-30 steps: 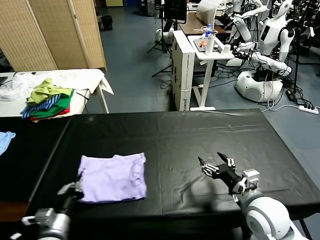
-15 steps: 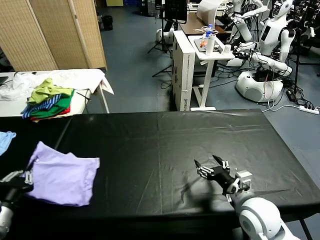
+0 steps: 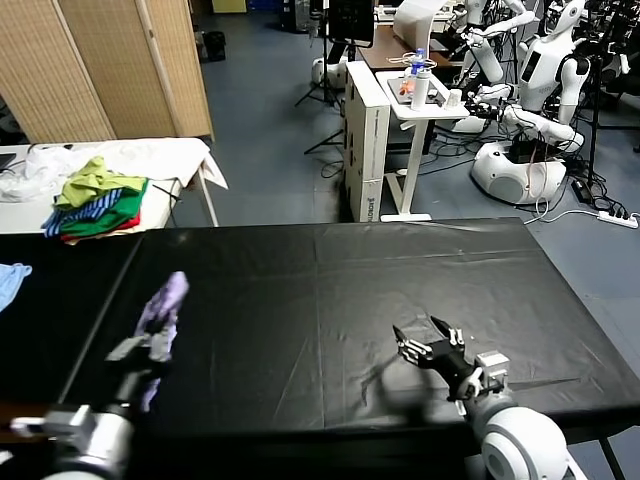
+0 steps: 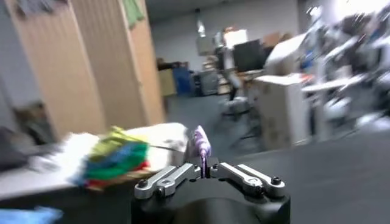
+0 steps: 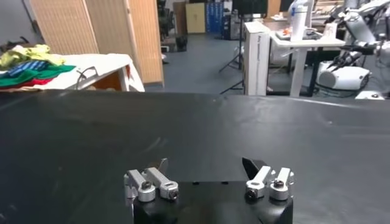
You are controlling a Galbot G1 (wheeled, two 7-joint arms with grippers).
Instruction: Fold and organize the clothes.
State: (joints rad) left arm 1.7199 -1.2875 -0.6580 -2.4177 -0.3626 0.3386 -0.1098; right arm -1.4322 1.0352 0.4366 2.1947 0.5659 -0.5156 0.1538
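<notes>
- The T-shirt (image 3: pixel 165 305) hangs bunched above the left part of the table (image 3: pixel 330 300), pinched in the left tool (image 3: pixel 135 352) near the table's front-left edge.
- The right tool (image 3: pixel 425 338) hovers over the table's front right, well apart from the T-shirt.
- A heap of garments (image 3: pixel 95 198) lies on a side table (image 3: pixel 170 160) behind the main table's left end.
- A cloth (image 3: pixel 10 280) lies at the far left, beside the table.
</notes>
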